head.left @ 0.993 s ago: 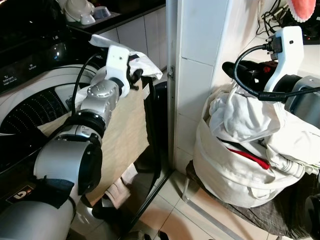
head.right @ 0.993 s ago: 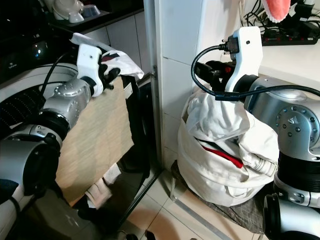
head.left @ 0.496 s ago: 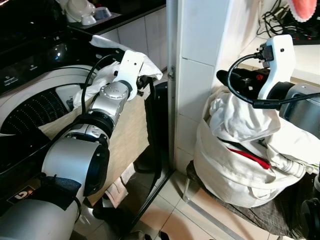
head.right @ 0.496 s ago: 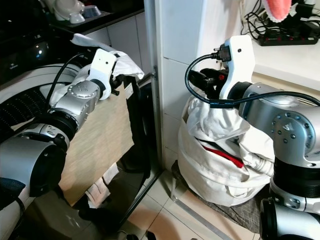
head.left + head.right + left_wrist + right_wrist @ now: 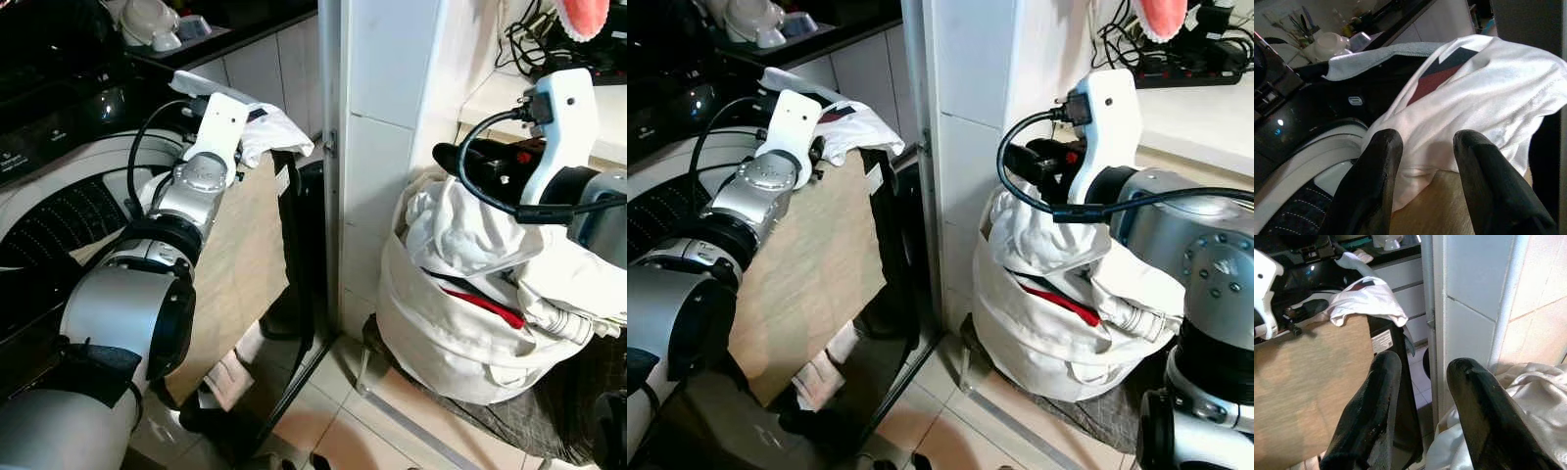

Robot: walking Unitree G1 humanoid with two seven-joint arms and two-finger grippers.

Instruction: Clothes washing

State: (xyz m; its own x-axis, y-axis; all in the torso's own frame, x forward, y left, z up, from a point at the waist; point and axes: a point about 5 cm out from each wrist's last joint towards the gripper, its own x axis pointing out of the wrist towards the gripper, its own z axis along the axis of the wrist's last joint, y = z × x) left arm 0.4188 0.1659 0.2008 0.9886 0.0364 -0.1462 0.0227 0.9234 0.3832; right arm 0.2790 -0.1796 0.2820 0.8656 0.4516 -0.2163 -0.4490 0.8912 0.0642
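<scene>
- Your left end effector [image 5: 1422, 183] hangs released, fingers apart, just before the white shirt [image 5: 1484, 98] draped over the washer [image 5: 69, 196].
- Your right end effector [image 5: 1422, 406] is released above the laundry bag [image 5: 460, 323].

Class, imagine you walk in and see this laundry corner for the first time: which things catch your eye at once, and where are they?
A bulging white laundry bag, stuffed with pale clothes and a red strap, stands on a low stool right of the tiled pillar. The right gripper hangs open just above it. To the left, the open left gripper reaches toward a white garment draped over a tan board beside the washing machine.
</scene>
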